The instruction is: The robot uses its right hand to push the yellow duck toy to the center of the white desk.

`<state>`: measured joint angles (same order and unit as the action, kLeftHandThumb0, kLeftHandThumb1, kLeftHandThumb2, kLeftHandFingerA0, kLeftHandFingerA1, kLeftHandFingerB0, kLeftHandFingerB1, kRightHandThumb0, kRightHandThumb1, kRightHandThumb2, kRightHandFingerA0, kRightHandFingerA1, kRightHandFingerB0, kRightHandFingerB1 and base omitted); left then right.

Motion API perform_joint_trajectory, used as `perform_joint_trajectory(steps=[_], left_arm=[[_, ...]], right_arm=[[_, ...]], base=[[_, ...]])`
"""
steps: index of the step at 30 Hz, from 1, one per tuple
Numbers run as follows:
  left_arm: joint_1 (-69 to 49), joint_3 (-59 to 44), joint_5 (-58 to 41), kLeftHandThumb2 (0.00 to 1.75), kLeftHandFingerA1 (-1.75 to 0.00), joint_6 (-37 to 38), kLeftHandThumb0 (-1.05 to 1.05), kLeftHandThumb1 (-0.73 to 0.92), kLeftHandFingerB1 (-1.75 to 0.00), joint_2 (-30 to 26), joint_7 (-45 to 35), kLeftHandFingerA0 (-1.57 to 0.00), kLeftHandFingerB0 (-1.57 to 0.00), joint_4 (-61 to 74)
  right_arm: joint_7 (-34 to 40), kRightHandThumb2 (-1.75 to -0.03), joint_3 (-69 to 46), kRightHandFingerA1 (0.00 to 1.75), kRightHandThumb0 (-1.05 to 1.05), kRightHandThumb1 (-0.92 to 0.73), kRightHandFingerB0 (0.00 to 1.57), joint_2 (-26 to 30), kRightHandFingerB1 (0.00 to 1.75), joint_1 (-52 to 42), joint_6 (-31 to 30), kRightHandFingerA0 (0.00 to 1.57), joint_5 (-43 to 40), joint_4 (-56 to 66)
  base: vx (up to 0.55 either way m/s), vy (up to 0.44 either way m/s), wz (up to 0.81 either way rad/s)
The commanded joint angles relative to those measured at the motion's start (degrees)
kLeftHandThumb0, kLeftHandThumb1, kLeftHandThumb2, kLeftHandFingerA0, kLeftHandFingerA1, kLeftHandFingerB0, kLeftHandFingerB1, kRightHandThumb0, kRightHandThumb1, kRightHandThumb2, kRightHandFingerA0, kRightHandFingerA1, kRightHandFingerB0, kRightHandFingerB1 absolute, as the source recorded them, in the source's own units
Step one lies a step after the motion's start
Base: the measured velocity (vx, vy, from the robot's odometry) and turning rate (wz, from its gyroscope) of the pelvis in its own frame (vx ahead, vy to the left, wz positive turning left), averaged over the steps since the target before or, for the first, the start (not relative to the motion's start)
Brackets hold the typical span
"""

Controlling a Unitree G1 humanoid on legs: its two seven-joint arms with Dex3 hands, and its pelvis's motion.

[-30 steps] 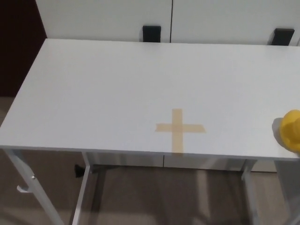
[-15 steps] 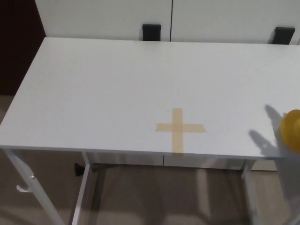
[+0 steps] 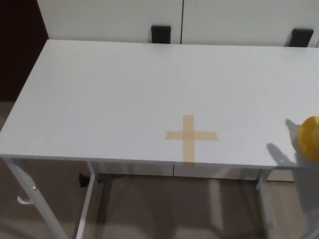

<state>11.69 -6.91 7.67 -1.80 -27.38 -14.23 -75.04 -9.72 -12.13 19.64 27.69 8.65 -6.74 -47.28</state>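
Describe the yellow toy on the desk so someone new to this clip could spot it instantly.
Start at the white rectangular desk filling the view, then follow its near edge rightward past the tan tape cross. At the picture's right border sits the rounded yellow duck toy, cut off by the frame, the only bright-coloured thing on the desk.

Yellow duck (image 3: 310, 138), white desk (image 3: 114, 89), tan tape cross (image 3: 190, 136)

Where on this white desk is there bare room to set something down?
Nearly all of the white rectangular desk is bare: everything left of and behind the tan tape cross. Only the right edge is occupied, by the yellow duck toy.
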Motion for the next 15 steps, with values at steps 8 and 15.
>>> perform_joint_trajectory(steps=[8, 15], left_arm=[[-0.26, 0.57, -0.53, 0.8, -0.92, -1.54, -0.3, 0.55, -0.79, -0.34, -0.22, -0.6, -0.74, 0.07], [-0.58, 1.49, -0.11, 0.9, -0.91, -0.7, -0.24, 0.52, -0.85, -0.3, -0.36, -0.55, -0.76, 0.24]], right_arm=[[2.88, -0.76, -0.44, 0.42, -0.86, -0.92, 0.13, -4.21, 0.32, -0.95, 2.64, 0.24, -0.08, -3.43], [4.33, -0.74, -0.7, 0.41, -0.86, -0.92, 0.2, -8.44, 0.33, -0.35, 4.06, 0.28, -0.88, -2.98]], base=[[0.0, 0.0, 0.0], [0.0, 0.0, 0.0]])
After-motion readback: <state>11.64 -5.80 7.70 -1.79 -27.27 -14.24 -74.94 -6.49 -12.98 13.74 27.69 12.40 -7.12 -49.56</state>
